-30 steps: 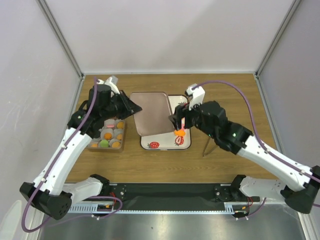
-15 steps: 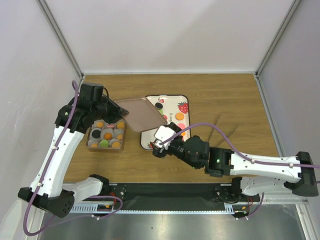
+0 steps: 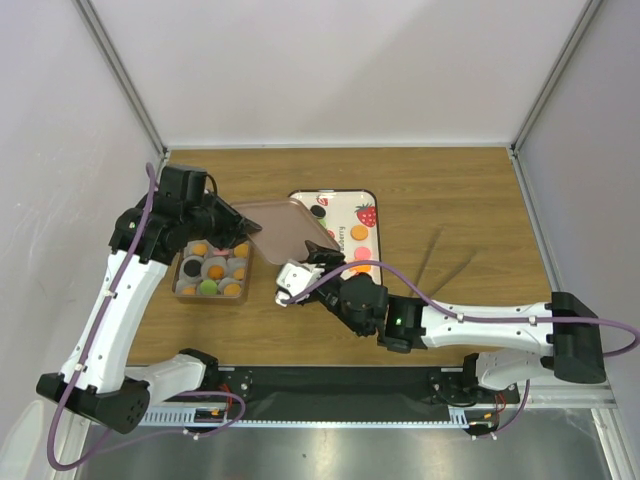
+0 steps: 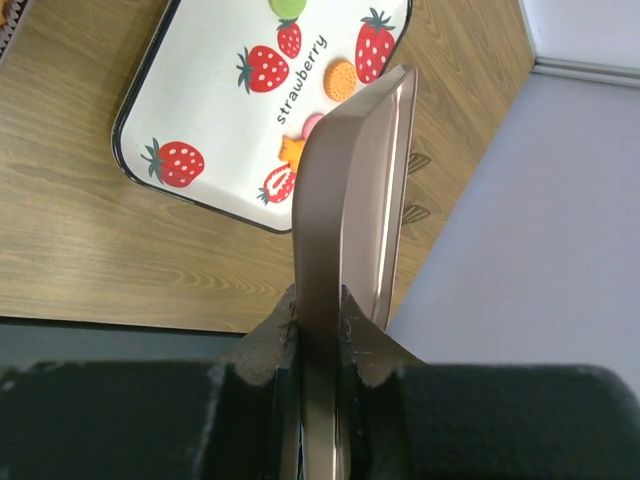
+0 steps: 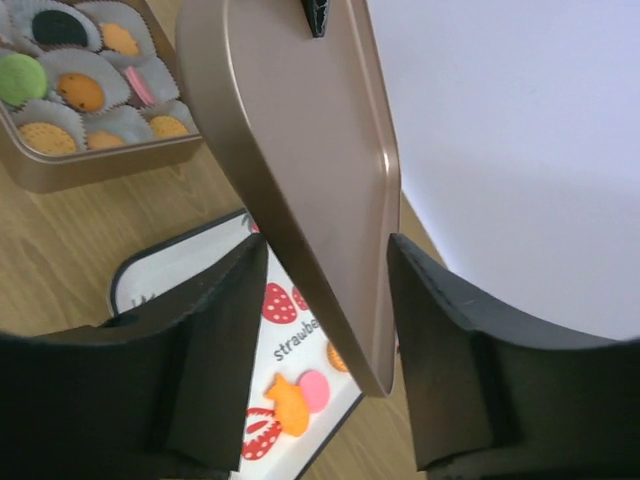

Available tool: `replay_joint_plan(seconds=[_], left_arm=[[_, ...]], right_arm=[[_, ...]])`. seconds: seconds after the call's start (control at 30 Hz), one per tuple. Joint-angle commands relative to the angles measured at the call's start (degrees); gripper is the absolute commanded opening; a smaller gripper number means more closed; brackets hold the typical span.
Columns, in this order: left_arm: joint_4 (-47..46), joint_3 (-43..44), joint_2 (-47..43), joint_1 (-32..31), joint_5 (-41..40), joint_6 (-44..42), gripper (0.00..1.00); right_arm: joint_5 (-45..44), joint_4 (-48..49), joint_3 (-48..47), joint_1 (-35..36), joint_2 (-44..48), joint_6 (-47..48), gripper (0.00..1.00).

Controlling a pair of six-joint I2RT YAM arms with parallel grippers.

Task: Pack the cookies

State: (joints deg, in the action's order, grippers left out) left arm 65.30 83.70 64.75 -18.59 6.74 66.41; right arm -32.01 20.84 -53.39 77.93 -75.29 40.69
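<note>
My left gripper (image 3: 228, 214) is shut on the edge of a brown metal lid (image 3: 280, 228) and holds it tilted above the table; its fingers (image 4: 283, 325) clamp the lid (image 4: 350, 190). My right gripper (image 3: 322, 258) is open, with jaws on either side of the lid's corner (image 5: 300, 130), and I cannot tell whether they touch it. Cookies sit in paper cups in the brown box (image 3: 180, 296), also seen in the right wrist view (image 5: 110, 170). More cookies (image 3: 360, 232) lie on the strawberry tray (image 3: 345, 196).
The tray (image 4: 210, 110) lies right of the box, partly under the lid. On it are a round orange cookie (image 4: 340, 80), a pink one (image 5: 318, 390) and an orange fish shape (image 5: 290, 405). The right arm lies low along the near table edge.
The left arm has moved the lid a little to the left and turned it. The right arm has swung down and left, and its open gripper has come up to the lid's corner.
</note>
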Motion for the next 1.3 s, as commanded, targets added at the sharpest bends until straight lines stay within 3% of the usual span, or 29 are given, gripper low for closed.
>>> replay_joint_plan(seconds=[0.0,0.27,0.53,0.63,0.67,0.77,0.8,0.97,1.13,1.2,1.27], left_arm=[[-1.8,2.6,-0.9,0.5,3.0,-0.1,0.04],[-3.3,2.6,-1.0,0.5,5.6,-1.7,0.08],[-5.5,4.2,-0.9,0.5,7.6,-3.7,0.34],[-5.5,5.8,-0.7,0.6,6.8,-4.4,0.54],[-5.5,6.6,-0.6,0.6,5.6,-4.8,0.71],[-4.4,10.1,-0.6,0.7,1.3,-5.9,0.88],[-4.3,10.9,-0.6,0.7,-2.2,-6.4,0.98],[-6.0,14.8,-1.1,2.9,-11.0,-9.7,1.0],[-10.7,13.2,-1.3,7.8,-23.3,-18.2,1.0],[-14.1,9.3,-2.8,10.6,-29.0,-20.8,1.0],[-19.8,1.7,-3.8,14.4,-29.4,-22.9,1.0]], right_arm=[[-0.8,5.3,-3.1,-0.8,-0.2,4.0,0.55],[-0.1,5.8,-4.0,-0.9,0.0,4.8,0.27],[-2.4,7.9,-4.0,0.1,0.5,6.8,0.01],[-2.5,6.9,-4.4,0.4,1.1,6.4,0.0],[-2.7,6.3,-5.1,0.4,1.2,6.0,0.0],[-3.3,3.2,-6.3,0.2,1.3,3.4,0.0],[-3.4,2.4,-7.2,0.0,1.4,2.4,0.0],[-0.2,-8.1,-11.3,-4.7,1.0,-7.9,0.0],[12.9,-16.9,-18.7,-12.6,-1.8,-26.6,0.0],[26.5,-17.8,-20.8,-20.2,-4.2,-38.1,0.0],[40.1,-17.2,-23.5,-24.8,-6.1,-44.9,0.0]])
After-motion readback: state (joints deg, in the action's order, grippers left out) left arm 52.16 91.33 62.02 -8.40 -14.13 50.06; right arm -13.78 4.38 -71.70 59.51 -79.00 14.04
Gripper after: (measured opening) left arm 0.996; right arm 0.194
